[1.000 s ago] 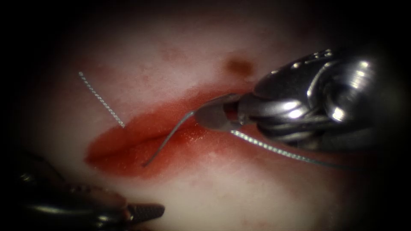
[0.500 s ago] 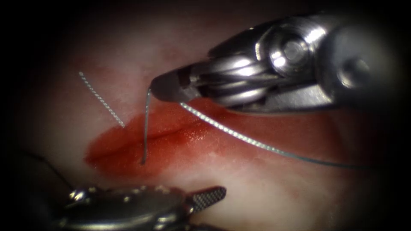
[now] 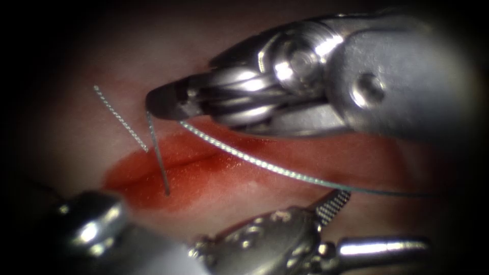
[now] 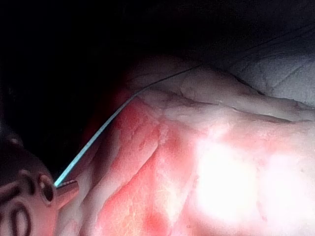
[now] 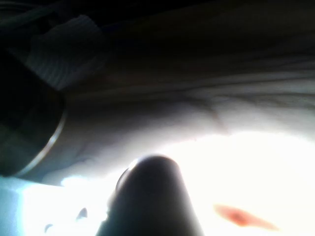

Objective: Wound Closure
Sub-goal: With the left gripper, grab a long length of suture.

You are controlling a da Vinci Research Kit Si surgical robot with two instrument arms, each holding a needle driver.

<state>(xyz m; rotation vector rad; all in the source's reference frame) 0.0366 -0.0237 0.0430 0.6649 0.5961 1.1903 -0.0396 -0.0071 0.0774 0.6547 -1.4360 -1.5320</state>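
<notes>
Two tools work over the tissue (image 3: 76,127) in the endoscope view. Furthest left, a short cut end of thread (image 3: 120,118) lies slanted on the pale surface, its lower end at the upper lip of the cut (image 3: 188,164), which runs across the middle of the view, ringed by red fluid (image 3: 219,175).

Just right of that thread end stands another stretch of the thread (image 3: 158,158). It hangs steeply from the right tool (image 3: 155,103), whose jaws are clamped on it partway along. It reaches down across the cut to where it comes out of the tissue at the lower lip.

From the same jaws the thread (image 3: 265,165) runs down and to the right, crossing above the cut's right part and thinning out toward the right edge. The right tool's wrist and shaft reach in from the upper right, above the cut.

Below the cut, the left tool (image 3: 333,203) lies across the lower part of the view, its body coming from the lower left and its ridged tip pointing up and right, close under the thread but apart from it. One ridged jaw face is visible; I cannot tell whether the jaws are apart or together, and nothing can be seen in them.

In the left wrist view a thread (image 4: 103,130) stretches taut from a tool tip (image 4: 66,189) up over the folded, reddened tissue (image 4: 221,172).
</notes>
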